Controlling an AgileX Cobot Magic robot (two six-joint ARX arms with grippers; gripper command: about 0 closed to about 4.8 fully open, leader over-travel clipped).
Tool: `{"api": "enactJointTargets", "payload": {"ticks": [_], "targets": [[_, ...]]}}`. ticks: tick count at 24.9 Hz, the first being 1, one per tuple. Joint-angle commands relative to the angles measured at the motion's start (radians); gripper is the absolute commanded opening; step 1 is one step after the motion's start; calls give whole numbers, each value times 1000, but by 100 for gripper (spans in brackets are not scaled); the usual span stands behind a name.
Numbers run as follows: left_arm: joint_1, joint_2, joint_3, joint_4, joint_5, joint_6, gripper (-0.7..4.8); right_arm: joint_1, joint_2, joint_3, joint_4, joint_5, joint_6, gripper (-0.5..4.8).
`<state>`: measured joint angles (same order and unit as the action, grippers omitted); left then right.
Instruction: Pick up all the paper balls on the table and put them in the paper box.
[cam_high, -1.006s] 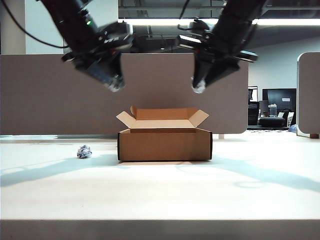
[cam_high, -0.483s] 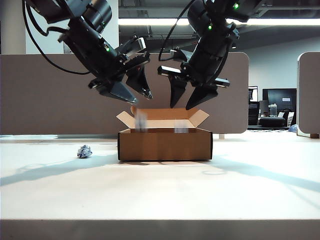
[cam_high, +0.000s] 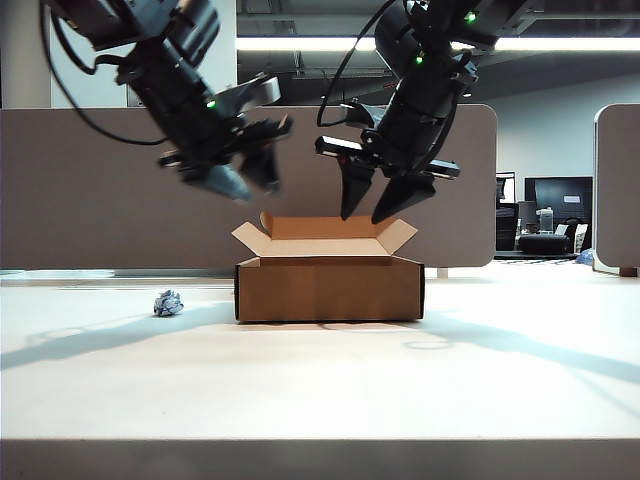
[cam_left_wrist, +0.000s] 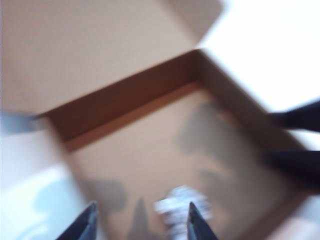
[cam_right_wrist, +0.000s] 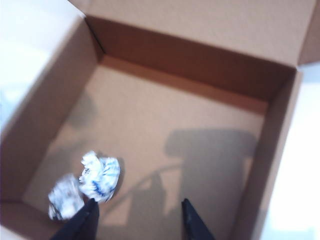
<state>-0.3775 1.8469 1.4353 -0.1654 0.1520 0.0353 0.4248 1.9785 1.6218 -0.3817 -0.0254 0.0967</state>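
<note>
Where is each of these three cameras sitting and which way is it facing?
Exterior view: low at the table front, looking level across it at the paper box, one paper ball to its left, and both arms with the open left hand and open right hand above the box.
Left wrist view: on the left arm, looking down into the box; blurred fingertips show.
Right wrist view: on the right arm, looking down at two paper balls on the box floor; fingertips show.
Shared: both wrist views see the box interior.

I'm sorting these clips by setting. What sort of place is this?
Probably an open-plan office or lab: grey divider panels stand behind the white table, ceiling strip lights run overhead, and a desk with monitors shows at the back right.
</note>
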Motion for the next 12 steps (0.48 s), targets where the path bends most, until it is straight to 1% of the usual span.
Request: {"api": "enactJointTargets", "payload": {"ticks": [1, 2, 5, 8, 12], "targets": [[36, 0, 4, -75, -93, 42, 225, -10, -15, 6, -56, 7, 0, 230], [60, 9, 4, -97, -128, 47, 225, -18, -16, 6, -95, 8, 0, 230], [103, 31, 4, -111, -130, 47, 225, -19, -17, 6, -169, 65, -32, 230], [123, 56, 4, -118, -129, 47, 225, -19, -22, 5, -207, 112, -73, 230], [134, 108, 8, -133, -130, 47, 225, -24, -40, 6, -227, 140, -76, 230]]}}
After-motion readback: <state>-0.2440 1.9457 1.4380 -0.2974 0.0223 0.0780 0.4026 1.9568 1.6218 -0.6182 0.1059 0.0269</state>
